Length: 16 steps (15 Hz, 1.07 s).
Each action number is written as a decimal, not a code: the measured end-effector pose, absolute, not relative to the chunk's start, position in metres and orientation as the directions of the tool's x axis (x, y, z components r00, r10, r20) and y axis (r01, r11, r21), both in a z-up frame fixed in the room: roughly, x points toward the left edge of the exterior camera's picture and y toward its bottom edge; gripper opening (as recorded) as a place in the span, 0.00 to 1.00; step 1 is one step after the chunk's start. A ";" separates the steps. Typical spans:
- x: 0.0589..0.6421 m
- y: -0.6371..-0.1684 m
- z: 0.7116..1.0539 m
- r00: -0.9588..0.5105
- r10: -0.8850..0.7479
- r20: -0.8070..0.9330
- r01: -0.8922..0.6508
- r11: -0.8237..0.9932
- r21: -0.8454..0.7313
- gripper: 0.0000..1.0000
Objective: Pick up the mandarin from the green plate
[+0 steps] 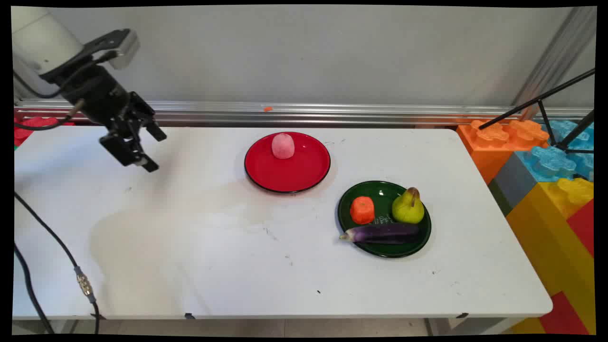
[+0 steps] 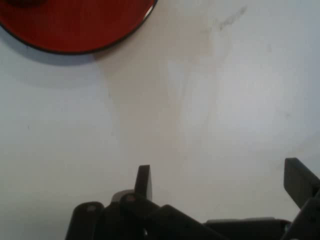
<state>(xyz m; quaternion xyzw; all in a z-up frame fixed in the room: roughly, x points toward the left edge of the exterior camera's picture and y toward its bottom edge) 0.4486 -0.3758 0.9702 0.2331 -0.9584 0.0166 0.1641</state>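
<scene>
My gripper (image 1: 148, 151) hangs above the bench (image 1: 199, 247) near its far left corner, tilted toward the middle, and my jaws stand wide open with nothing between them. In the hand view my two fingertips (image 2: 143, 180) rise from the bottom edge well apart, with only bare white bench top between them.

The nearest thing to me is the red plate (image 1: 287, 173), which sits near the far edge of the bench around its middle, well apart from my jaws. A pale pink, rounded fruit-like item (image 1: 283, 146) stands on the plate's far side. In the hand view only part of the plate shows, at the top left corner, off to one side of the line between my fingers.

Further toward the right end of the bench lies a dark green plate (image 1: 380, 190). On it are an orange piece (image 1: 362, 210), a green pear (image 1: 407, 207) standing upright beside it, and a purple eggplant (image 1: 380, 233) lying across the plate's near side, its stem end poking over the rim.
</scene>
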 end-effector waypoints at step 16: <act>0.244 -0.410 0.964 -0.698 -0.576 0.426 -0.598 0.796 0.096 1.00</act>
